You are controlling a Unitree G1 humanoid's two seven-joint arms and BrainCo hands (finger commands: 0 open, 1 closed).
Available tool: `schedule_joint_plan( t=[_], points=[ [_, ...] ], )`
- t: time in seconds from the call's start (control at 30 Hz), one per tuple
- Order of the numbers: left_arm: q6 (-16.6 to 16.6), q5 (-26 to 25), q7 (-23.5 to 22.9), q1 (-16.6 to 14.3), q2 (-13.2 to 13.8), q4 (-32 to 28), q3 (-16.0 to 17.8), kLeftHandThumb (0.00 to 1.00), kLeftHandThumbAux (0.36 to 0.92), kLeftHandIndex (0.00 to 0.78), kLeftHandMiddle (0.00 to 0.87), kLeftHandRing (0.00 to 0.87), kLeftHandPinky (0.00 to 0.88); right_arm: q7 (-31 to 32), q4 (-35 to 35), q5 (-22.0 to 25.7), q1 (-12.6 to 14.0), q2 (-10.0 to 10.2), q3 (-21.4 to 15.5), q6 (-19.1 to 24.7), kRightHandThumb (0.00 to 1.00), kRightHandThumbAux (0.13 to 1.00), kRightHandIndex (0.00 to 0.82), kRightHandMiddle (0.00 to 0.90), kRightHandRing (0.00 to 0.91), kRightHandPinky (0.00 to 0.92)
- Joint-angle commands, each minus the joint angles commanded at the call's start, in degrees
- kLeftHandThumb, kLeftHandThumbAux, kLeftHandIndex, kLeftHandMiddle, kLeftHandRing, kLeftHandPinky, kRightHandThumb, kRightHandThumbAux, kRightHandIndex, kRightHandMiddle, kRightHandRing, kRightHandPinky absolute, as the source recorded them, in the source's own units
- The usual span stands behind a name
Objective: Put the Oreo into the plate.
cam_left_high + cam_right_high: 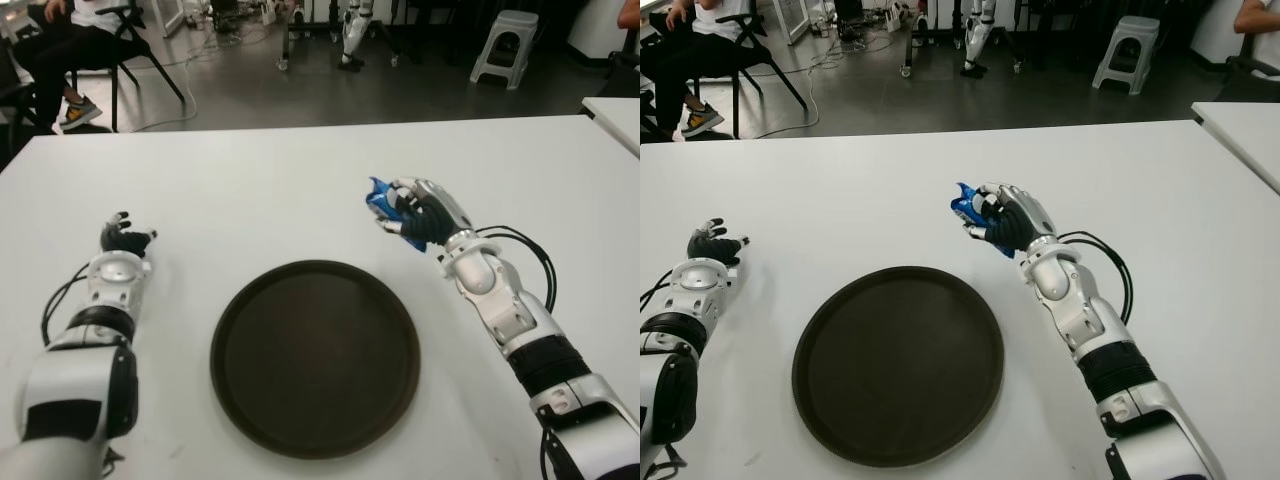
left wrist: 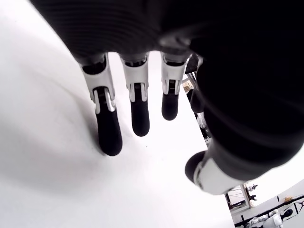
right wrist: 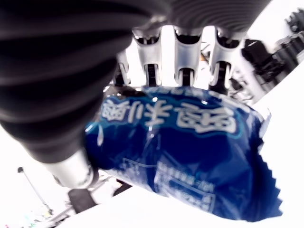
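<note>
Item: 1 Oreo packet (image 1: 381, 203), blue, clasped in right hand (image 1: 415, 213) above white table (image 1: 250, 190). Plate (image 1: 315, 357) lies nearer the robot, toward its left. Left hand (image 1: 124, 240): fingers relaxed, empty, left of plate.

Grey floor (image 1: 250, 95) — white stool (image 1: 505, 45)

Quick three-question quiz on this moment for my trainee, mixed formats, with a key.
1. True or false: the Oreo packet already lies in the plate.
2. Which hand holds the packet? A) left hand B) right hand
3. Fill in: the left hand's fingers are spread and hold ____.

Key: 1 false, since the packet is gripped over the table, beyond the plate's far right rim. 2 B. 3 nothing.
</note>
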Motion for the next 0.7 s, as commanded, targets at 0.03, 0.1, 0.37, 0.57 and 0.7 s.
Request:
schedule_joint_plan(
  t=[0.03, 0.1, 0.37, 0.57, 0.7],
  points=[
    [0.0, 0.0, 0.0, 0.0, 0.0, 0.0, 0.0, 0.297, 0.794, 0.085, 0.138, 0.165, 0.182, 0.2, -0.3, 0.1, 0.1, 0.1, 0.0, -0.2, 0.734, 0.708, 0.443, 0.863, 0.843, 0.832],
    [-0.1, 0.0, 0.0, 0.0, 0.0, 0.0, 0.0, 0.296, 0.79, 0.084, 0.139, 0.165, 0.185, 0.8, -0.8, 0.5, 0.2, 0.2, -0.1, -0.6, 0.734, 0.708, 0.443, 0.857, 0.84, 0.83],
    [0.1, 0.0, 0.0, -0.1, 0.0, 0.0, 0.0, 0.286, 0.775, 0.076, 0.13, 0.157, 0.163, 2.9, -1.8, 2.6, 0.5, 1.2, -0.3, -3.4, 0.73, 0.708, 0.442, 0.854, 0.84, 0.832],
    [0.7, 0.2, 0.0, -0.2, 0.1, 0.1, -0.3, 0.265, 0.774, 0.069, 0.117, 0.146, 0.15, 3.5, -2.7, 2.5, 1.0, 2.4, 0.1, -3.8, 0.728, 0.709, 0.442, 0.862, 0.848, 0.834],
    [0.8, 0.1, -0.1, -0.2, 0.2, 0.1, -0.2, 0.257, 0.779, 0.068, 0.115, 0.145, 0.156, 4.0, -3.2, 2.1, 1.5, 3.3, 1.1, -4.5, 0.728, 0.709, 0.442, 0.853, 0.843, 0.835]
  ],
)
